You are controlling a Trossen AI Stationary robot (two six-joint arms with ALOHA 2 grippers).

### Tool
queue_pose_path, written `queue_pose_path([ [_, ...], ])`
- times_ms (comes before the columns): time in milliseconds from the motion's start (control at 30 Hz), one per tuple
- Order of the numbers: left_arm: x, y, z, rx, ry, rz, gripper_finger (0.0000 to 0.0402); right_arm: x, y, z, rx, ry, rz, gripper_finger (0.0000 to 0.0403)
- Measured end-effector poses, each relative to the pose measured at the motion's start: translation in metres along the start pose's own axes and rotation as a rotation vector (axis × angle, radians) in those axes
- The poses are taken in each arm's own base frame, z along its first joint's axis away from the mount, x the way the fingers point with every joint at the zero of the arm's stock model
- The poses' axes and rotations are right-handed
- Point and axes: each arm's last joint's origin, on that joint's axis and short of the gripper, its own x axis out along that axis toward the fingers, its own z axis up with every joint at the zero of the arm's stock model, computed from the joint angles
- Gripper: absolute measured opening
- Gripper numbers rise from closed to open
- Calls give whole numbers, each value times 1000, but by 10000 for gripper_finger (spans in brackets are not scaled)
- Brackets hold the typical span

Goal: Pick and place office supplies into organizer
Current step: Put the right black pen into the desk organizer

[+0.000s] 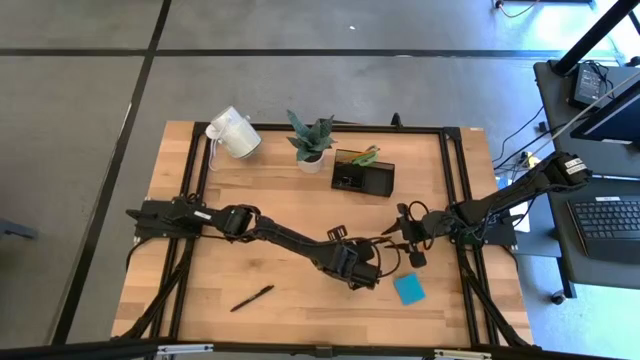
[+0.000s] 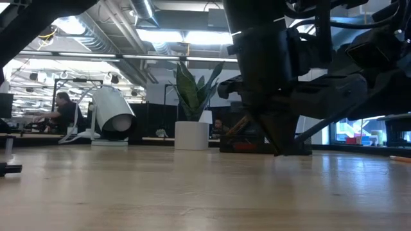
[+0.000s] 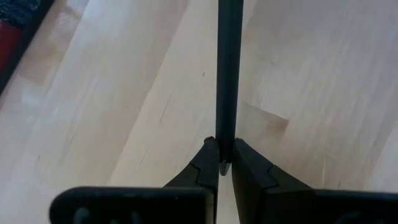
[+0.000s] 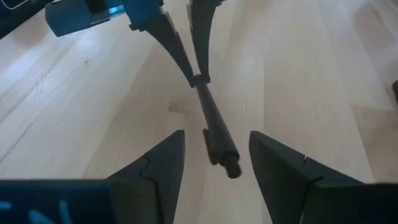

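Note:
My left gripper (image 1: 375, 268) (image 3: 224, 163) is right of the table's middle, shut on a black pen (image 3: 229, 68) (image 4: 208, 118). The pen sticks out toward my right gripper (image 1: 408, 245) (image 4: 216, 163), whose open fingers stand on either side of the pen's free end (image 4: 231, 167) without touching it. A second black pen (image 1: 252, 298) lies flat near the front edge. A blue sticky-note pad (image 1: 408, 288) lies flat by the right side. The black organizer (image 1: 363, 178) stands at the back, with green handles in it. My left gripper pinches the pen's near end (image 3: 225, 146) between its two fingertips (image 4: 186, 62). The fingers slant down from the table's left, and the pen runs on roughly in line with them as seen from above. The pen's free end is held up off the table.
A white lamp stands at the back left. A small potted plant (image 1: 312, 140) stands next to the organizer. Bare wood lies between the arms and the back row and along the front left.

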Motion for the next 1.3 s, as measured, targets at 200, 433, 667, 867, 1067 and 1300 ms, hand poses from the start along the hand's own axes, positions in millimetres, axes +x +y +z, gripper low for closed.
queue_pose_path([
  [200, 1, 1, 3, 4, -14, -3, 17, 0, 1, 0, 2, 0, 44, 168],
  [433, 3, 4, 6, -2, -1, -21, 16, 0, 1, 0, 4, -1, 41, 111],
  [667, 3, 4, 6, -2, -6, -14, 21, 0, 1, 0, 0, -1, 41, 53],
  [867, 3, 5, 6, -2, -18, 6, 45, 0, 1, 0, 2, -1, 40, 50],
  [1067, -7, 13, 6, 30, 37, 4, 80, 0, 0, 1, 3, 0, 15, 50],
  [1300, -66, 35, 9, 84, 38, 60, 119, 0, -2, 28, -39, 84, -86, 50],
])
